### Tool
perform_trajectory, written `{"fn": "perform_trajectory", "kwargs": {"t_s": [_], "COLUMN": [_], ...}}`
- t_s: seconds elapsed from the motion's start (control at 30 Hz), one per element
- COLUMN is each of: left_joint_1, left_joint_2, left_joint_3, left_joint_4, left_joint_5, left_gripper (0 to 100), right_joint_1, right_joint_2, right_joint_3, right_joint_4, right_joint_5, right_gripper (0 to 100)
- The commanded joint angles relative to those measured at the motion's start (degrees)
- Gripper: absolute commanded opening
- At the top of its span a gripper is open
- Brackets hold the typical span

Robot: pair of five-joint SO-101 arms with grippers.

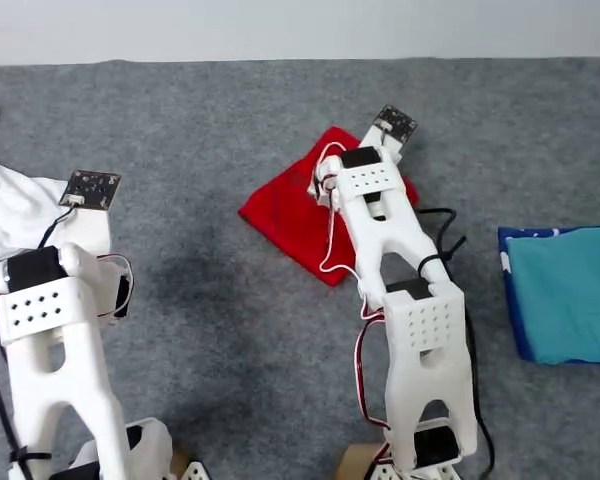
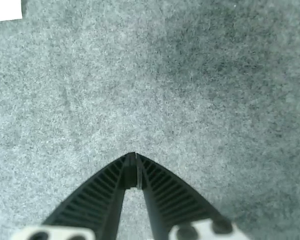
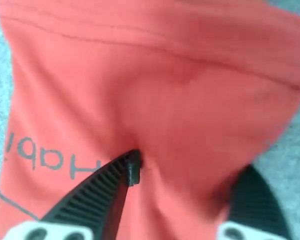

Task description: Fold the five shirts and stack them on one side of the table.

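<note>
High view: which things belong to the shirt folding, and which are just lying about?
Job:
red shirt
white shirt
folded blue pile

Not part of it:
grey mat under everything

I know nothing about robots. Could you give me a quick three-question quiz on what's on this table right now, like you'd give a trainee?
1. True or false: the left arm's fingers are shut, over bare grey table.
2. What colour is the shirt between the right arm's fingers? A white, B red, C blue.
3. Fill in: the blue folded clothing lies nearest the ___ arm.
Key: 1 true; 2 B; 3 right.
</note>
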Motion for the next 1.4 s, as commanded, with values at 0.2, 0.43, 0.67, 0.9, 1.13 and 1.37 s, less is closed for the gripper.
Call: {"fn": "perform_trajectory", "kwargs": {"t_s": [0.2, 0.43, 0.67, 0.9, 1.13, 1.37], "left_joint_1": [-0.2, -0.2, -0.2, -0.2, -0.2, -0.2], "left_joint_2": [-1.6, -1.6, -1.6, -1.6, -1.6, -1.6], "left_joint_3": [-0.6, -0.6, -0.6, -0.1, -0.1, -0.1], "left_joint_4": [0.6, 1.5, 1.5, 1.5, 1.3, 1.2], "left_joint_5": [-0.4, -0.4, -0.4, -0.4, -0.4, -0.4], "left_gripper": [0, 0, 0, 0, 0, 0], "right_joint_1": [2.6, 6.6, 13.5, 18.5, 25.4, 32.3], "right_joint_2": [0.7, -6.0, -15.7, -23.8, -26.9, -28.8], "right_joint_3": [-4.4, -14.3, -16.9, -16.9, -16.9, -16.9], "right_joint_4": [0.0, 10.7, 13.1, 13.1, 13.2, 18.7], "right_joint_5": [2.3, 3.5, 6.6, 7.4, 8.9, 8.7], "right_gripper": [0.9, 0.9, 0.9, 0.9, 0.9, 0.9]}}
